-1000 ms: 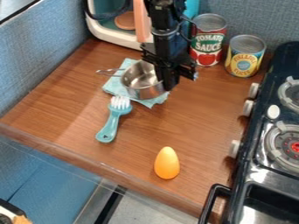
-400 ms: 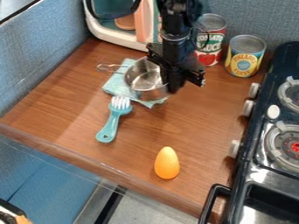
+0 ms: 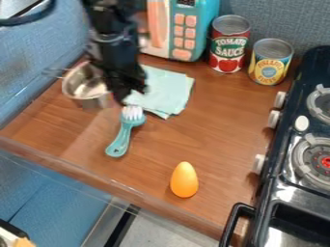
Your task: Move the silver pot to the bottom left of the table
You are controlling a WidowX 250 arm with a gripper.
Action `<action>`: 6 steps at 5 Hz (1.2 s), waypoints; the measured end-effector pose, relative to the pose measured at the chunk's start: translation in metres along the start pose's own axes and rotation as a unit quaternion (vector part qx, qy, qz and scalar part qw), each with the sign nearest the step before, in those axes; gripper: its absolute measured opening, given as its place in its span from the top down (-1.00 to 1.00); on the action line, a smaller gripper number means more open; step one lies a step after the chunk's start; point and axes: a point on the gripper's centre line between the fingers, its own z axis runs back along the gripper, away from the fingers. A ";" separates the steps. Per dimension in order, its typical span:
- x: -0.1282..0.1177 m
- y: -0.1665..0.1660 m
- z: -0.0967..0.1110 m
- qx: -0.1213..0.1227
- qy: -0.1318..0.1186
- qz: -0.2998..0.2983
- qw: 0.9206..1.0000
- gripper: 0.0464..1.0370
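Well, claw point(image 3: 122, 98) pinching pot point(image 3: 84, 87) by rim; pot just left of claw in view, handle point(image 3: 55, 72) pointing away from it; whether pot touches bench point(image 3: 216, 120), cannot tell; cloth point(image 3: 171, 91) flat just right of claw; brush point(image 3: 121, 140) below claw in view, bristles nearest; egg point(image 3: 184, 181) farther below, to right; two cans point(image 3: 228, 48) well right of claw, beyond cloth.

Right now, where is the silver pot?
In the camera view, the silver pot is toward the upper left, beside the black gripper and left of the light blue cloth, near the blue wall.
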 end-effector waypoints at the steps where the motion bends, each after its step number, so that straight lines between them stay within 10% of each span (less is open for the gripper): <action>1: -0.018 0.043 -0.005 0.000 0.007 0.022 1.000 0.94; 6: -0.070 0.010 -0.069 -0.005 0.089 -0.058 0.994 0.94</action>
